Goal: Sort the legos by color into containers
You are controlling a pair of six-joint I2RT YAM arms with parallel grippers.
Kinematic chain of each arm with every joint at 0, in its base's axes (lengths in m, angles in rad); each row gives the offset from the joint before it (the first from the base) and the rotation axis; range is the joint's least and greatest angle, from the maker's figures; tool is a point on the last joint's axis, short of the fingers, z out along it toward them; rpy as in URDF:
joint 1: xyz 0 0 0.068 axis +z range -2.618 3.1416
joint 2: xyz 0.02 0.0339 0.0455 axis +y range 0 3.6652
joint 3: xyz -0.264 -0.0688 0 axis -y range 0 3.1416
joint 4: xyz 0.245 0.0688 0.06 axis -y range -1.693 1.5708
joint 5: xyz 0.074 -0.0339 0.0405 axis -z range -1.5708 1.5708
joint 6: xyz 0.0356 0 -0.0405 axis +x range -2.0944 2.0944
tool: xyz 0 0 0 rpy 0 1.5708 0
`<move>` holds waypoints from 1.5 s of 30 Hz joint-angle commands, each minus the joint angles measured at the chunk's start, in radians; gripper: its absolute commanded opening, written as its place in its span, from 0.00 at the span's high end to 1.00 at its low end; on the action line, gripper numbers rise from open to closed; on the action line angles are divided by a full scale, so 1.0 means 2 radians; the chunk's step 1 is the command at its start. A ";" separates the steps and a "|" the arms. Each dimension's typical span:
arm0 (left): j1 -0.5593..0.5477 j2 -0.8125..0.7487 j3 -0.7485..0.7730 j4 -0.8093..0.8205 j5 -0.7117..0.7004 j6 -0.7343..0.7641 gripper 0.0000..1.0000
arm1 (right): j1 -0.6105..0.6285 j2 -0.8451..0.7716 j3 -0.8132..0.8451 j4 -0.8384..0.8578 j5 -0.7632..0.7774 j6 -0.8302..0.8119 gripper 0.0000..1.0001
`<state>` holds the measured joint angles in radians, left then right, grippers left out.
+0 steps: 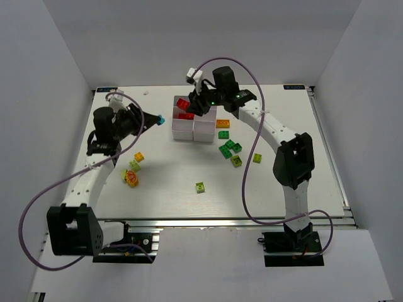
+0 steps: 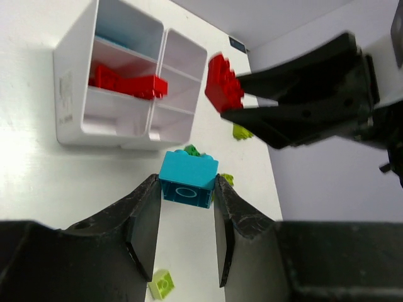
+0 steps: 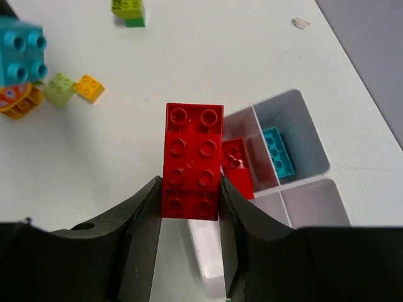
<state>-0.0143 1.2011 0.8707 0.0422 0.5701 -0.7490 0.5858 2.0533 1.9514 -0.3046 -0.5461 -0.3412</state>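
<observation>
Two arms built of white tubular links and black joint housings: left arm (image 1: 88, 182), right arm (image 1: 267, 126). Each stands on a black base block (image 1: 72, 229) at the near edge of the table and carries a looping purple cable (image 1: 244, 189). A green indicator light (image 1: 213, 100) glows on the right wrist. The left gripper (image 2: 187, 189) and right gripper (image 3: 191, 192) have matte black, wedge-shaped fingers (image 3: 141, 233).

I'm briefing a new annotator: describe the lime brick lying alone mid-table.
Find the white tray at the far middle of the table, then come straight toward the near edge. The lime brick lies there alone, well clear of the mixed cluster to its left and the green cluster farther back.
</observation>
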 commanded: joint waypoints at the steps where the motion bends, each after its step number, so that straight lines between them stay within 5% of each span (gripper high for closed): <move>1: 0.003 0.044 0.071 -0.039 -0.025 0.045 0.99 | -0.021 -0.023 0.004 0.029 0.044 -0.015 1.00; 13: -0.066 0.251 0.224 0.007 -0.073 -0.003 0.99 | -0.053 -0.161 -0.186 0.130 0.033 0.020 1.00; 35: -0.104 0.391 0.329 0.058 -0.201 -0.021 0.93 | -0.077 -0.214 -0.252 0.145 -0.002 0.043 1.00; 42: -0.112 0.410 0.349 0.058 -0.211 -0.016 0.85 | -0.080 -0.230 -0.275 0.147 -0.005 0.048 1.00; 45: -0.116 0.413 0.353 0.047 -0.218 -0.010 0.71 | -0.080 -0.234 -0.283 0.147 -0.005 0.049 1.00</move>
<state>-0.2359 2.0361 1.5391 0.1364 0.1642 -0.7891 0.4313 1.6318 1.3956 -0.0517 -0.5381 -0.2573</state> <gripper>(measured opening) 0.448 0.426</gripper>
